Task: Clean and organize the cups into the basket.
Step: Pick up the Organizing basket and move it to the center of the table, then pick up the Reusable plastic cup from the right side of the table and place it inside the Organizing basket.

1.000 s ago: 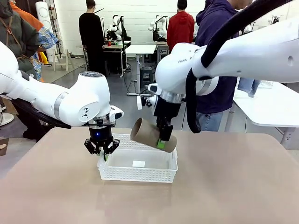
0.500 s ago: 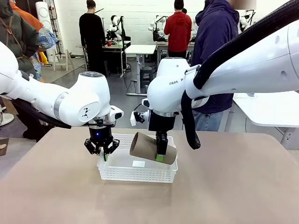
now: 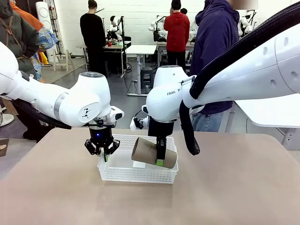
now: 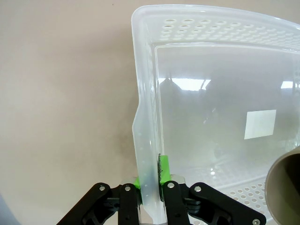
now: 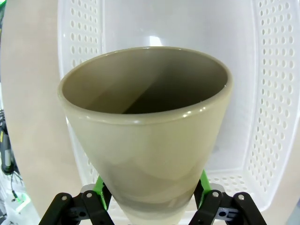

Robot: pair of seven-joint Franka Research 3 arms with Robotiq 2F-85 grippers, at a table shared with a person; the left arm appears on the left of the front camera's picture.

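- Holding the load: the right tool (image 3: 161, 161) is closed on the narrow base end of a tan-brown glossy tapered cup (image 3: 152, 152). One green pad sits on each side of the cup.
- Cup attitude: the cup lies nearly on its side, with the open mouth raised slightly and pointing toward the left tool (image 3: 104, 157). Gripping near the base leaves the mouth end free, which probably suits laying the cup down lengthwise.
- Cup location: the cup hangs directly below the right tool, over the inside of a shallow white lattice-sided plastic basket (image 3: 140, 177). Contact with the basket floor cannot be determined.
- Bracing the container: the left tool (image 4: 151, 180) is clamped shut across the basket's end wall (image 4: 145, 117), with one pad inside and one outside. This grip likely stops the light basket from sliding on the tabletop (image 3: 225, 187) during placement.
- Container contents: below the right tool (image 5: 150, 187), the basket floor shows a white rectangular label (image 4: 260, 124) and no cup resting in the visible area.
- Task status: judged early, since placement of this cup is not yet complete.
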